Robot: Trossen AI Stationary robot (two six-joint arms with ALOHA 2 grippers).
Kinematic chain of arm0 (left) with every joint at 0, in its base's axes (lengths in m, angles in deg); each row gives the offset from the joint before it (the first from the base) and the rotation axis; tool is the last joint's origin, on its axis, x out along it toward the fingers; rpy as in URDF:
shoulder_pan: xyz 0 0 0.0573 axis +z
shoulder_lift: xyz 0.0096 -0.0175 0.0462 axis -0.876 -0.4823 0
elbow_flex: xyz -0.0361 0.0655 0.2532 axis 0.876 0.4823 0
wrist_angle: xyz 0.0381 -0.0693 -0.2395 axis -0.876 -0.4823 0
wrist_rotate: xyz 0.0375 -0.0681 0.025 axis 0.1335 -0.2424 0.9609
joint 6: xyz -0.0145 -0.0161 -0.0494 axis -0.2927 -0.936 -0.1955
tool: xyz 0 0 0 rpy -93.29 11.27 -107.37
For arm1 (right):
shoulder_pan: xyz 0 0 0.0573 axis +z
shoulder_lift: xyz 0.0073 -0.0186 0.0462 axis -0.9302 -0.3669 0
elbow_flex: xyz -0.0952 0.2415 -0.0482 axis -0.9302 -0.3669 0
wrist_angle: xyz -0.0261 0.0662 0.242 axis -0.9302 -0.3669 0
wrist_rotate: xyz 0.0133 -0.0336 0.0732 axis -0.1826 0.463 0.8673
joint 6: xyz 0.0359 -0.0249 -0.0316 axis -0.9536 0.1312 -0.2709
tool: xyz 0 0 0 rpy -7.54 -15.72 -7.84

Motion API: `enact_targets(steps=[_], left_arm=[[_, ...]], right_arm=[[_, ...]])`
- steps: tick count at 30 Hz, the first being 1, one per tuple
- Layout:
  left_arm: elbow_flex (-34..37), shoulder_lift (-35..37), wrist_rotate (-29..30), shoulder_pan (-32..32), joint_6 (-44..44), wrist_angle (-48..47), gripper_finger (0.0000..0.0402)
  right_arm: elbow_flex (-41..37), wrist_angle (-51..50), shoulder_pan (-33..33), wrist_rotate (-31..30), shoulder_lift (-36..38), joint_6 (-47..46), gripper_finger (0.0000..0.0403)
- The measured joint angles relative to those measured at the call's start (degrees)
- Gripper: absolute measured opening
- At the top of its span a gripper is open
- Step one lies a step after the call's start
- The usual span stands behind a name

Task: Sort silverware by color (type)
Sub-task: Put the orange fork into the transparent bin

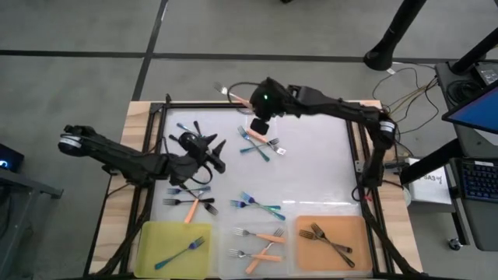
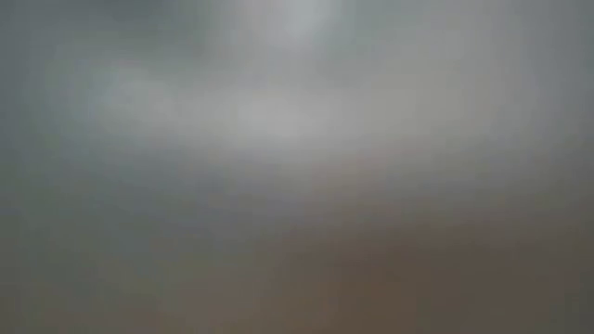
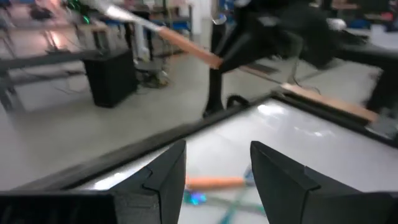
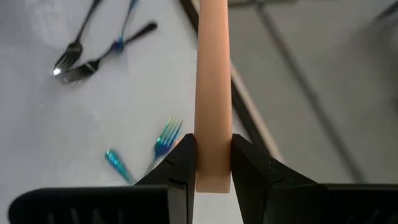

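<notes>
**Orange-handled fork lifted, sorting far from finished**

Right gripper (image 4: 208,165), raised over the table's far side, pinches an orange-handled fork (image 4: 212,87). Left gripper (image 3: 217,177) hovers with fingers apart above loose forks (image 1: 191,198). Yellow tray (image 1: 148,233), clear tray (image 1: 233,264) and orange tray (image 1: 354,233) hold few; most remain scattered.

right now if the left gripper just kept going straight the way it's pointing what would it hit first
Probably the right gripper or the orange-handled fork it holds, ahead of the open left gripper. How far ahead is hard to judge from the left wrist view.
</notes>
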Motion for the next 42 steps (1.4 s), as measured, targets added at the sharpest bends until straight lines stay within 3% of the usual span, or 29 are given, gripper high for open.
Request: enact_targets(steps=[2, 6, 8, 17, 26, 33, 42], left_arm=[[2.1, -0.9, -1.1, 1.2, 7.9, 10.7, 0.016], [6.8, -4.4, -13.7, 4.8, 22.1, 36.2, 0.016], [8.5, -6.4, -17.1, 7.1, 24.0, 46.0, 0.016], [11.0, -16.1, -17.4, 13.8, 23.7, 71.0, 0.016], [5.9, -21.2, -19.5, 16.3, 25.2, 75.1, 0.016], [3.9, -20.5, -19.1, 16.4, 29.3, 75.1, 0.0159], [4.4, -19.1, -19.0, 16.4, 28.6, 75.7, 0.0113]], right_arm=[[-1.4, 2.9, 2.5, -4.1, 1.4, 1.7, 0.0064], [-3.8, 7.4, 6.0, -7.7, 2.7, 4.4, 0.0064], [-4.6, 9.4, 6.7, -7.7, 3.1, 4.7, 0.0064], [-9.6, 19.3, 7.0, -7.9, 3.9, 4.1, 0.0064], [-15.5, 31.4, 8.2, -7.8, 3.4, 4.5, 0.0064], [-15.9, 33.2, 9.1, -9.4, 3.7, 5.5, 0.0064], [-16.0, 35.3, 10.4, -11.5, 4.0, 8.3, 0.0064]])
